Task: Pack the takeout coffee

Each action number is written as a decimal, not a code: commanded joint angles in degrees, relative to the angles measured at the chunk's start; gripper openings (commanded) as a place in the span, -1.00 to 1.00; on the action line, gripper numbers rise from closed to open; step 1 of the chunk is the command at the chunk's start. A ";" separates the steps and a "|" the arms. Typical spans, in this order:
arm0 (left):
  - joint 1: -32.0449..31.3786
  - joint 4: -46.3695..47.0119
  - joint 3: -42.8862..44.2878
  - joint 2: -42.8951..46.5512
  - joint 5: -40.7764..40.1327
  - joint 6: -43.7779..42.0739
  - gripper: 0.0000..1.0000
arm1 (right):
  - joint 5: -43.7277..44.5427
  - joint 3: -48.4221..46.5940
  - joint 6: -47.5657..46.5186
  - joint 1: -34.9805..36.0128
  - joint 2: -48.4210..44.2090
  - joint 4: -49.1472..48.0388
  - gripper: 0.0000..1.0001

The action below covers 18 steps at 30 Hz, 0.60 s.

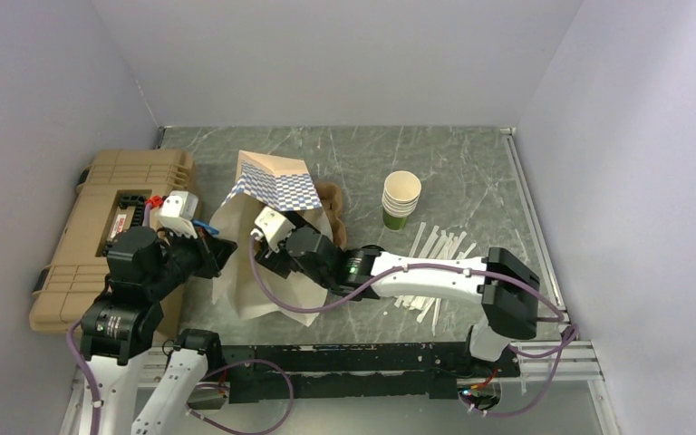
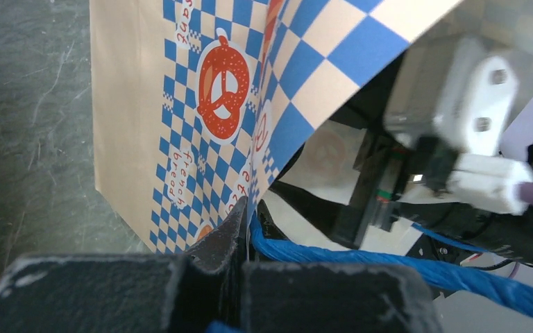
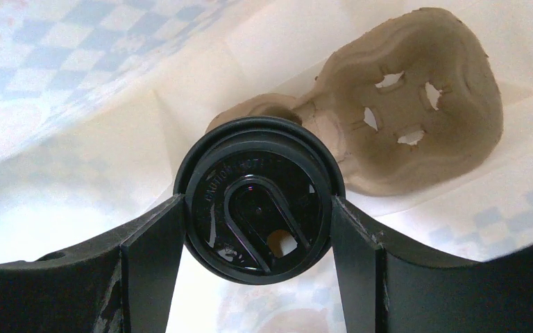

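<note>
The takeout coffee (image 3: 255, 200) shows from above as a round black lid, inside the paper bag (image 1: 276, 188). My right gripper (image 3: 257, 232) grips it, one finger against each side of the lid. Just behind the cup lies a brown pulp cup carrier (image 3: 409, 104) on the bag's pale inner wall; its near pocket is partly hidden by the lid. The cup's body is hidden. My left gripper (image 2: 247, 220) is shut on the edge of the blue-checkered bag (image 2: 201, 104), beside the blue twisted handle (image 2: 361, 257), and holds the mouth open.
A stack of lidless paper cups with a green base (image 1: 401, 199) stands at the right of the bag. Several white sticks (image 1: 435, 254) lie scattered in front of it. A tan hard case (image 1: 109, 227) fills the left side. My right wrist (image 2: 472, 125) reaches into the bag's mouth.
</note>
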<state>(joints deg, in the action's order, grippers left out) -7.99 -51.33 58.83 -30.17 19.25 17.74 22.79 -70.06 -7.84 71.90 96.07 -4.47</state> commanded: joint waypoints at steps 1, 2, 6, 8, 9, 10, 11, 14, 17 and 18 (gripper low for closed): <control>-0.21 0.74 0.28 -0.13 -0.96 1.67 -1.00 | 2.70 0.88 -2.23 -0.54 -5.01 -3.90 -0.45; -0.25 0.52 0.40 -0.36 -1.32 1.75 -1.00 | 2.34 0.83 -2.49 -0.55 -5.16 -3.57 -0.45; -0.21 -0.44 1.23 -0.88 -1.86 2.10 -1.00 | 1.80 1.14 -3.12 -0.53 -4.58 -3.57 -0.45; -0.26 -0.96 1.52 -1.25 -1.89 2.21 -1.00 | 1.37 1.11 -3.00 -0.49 -4.05 -3.09 -0.45; -0.27 -1.23 1.67 -1.37 -1.88 2.28 -1.00 | 1.16 1.12 -2.90 -0.45 -3.72 -3.00 -0.45; -0.25 -1.45 1.82 -1.47 -1.90 2.30 -1.00 | 0.93 1.20 -2.89 -0.38 -3.43 -3.00 -0.45; -0.25 -1.64 1.92 -1.54 -1.93 2.38 -1.00 | 0.79 1.30 -2.93 -0.36 -3.11 -3.13 -0.45; -0.23 -1.47 2.32 -1.61 -2.05 2.92 -1.00 | 1.68 1.40 -3.58 -0.19 -1.70 -3.38 -0.45; -0.20 -2.18 3.49 -2.63 -1.63 3.80 -1.00 | 3.03 1.53 -4.91 0.08 -0.02 -4.48 -0.45; -0.26 -2.72 4.16 -3.26 -1.51 4.10 -1.00 | 3.09 1.30 -5.07 0.08 0.44 -4.46 -0.45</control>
<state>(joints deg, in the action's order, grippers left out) -8.03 -52.84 59.48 -31.66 17.67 19.90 23.83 -68.88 -11.00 71.72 94.65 -5.72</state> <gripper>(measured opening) 0.009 0.729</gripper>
